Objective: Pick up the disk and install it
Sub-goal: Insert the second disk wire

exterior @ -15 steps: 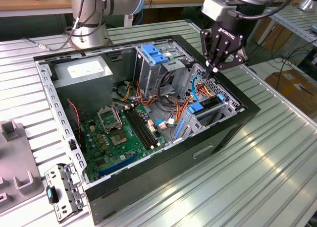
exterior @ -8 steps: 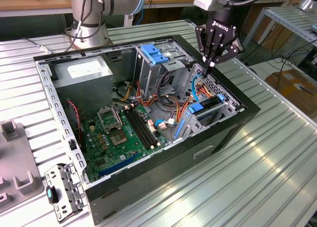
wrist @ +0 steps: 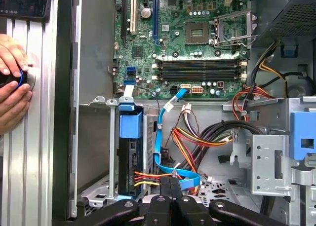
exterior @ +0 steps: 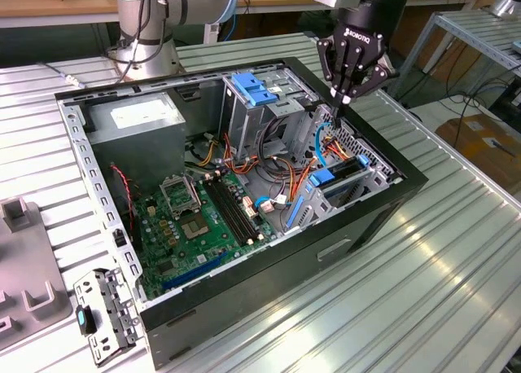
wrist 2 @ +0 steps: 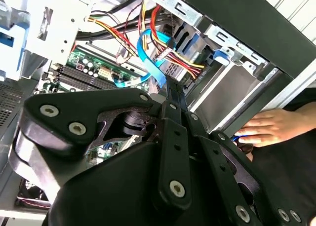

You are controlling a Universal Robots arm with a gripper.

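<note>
An open computer case (exterior: 244, 308) is seen lying on a ribbed metal table (exterior: 456, 275). In the exterior view the gripper (exterior: 340, 101) is held above the case's drive bays, at about 2 o'clock from the green motherboard (exterior: 203, 218); its fingers are drawn together to a point and a blue data cable is held between them. The disk (wrist: 130, 152), with its blue end handle, is seated upright in a metal bay near the case's side wall, with red and yellow power wires (wrist: 148, 179) reaching its end. The blue data cable (wrist: 165, 152) is looped just beside it. In the first wrist view a person's hand (wrist: 12, 85) is rested on the table outside the case
</note>
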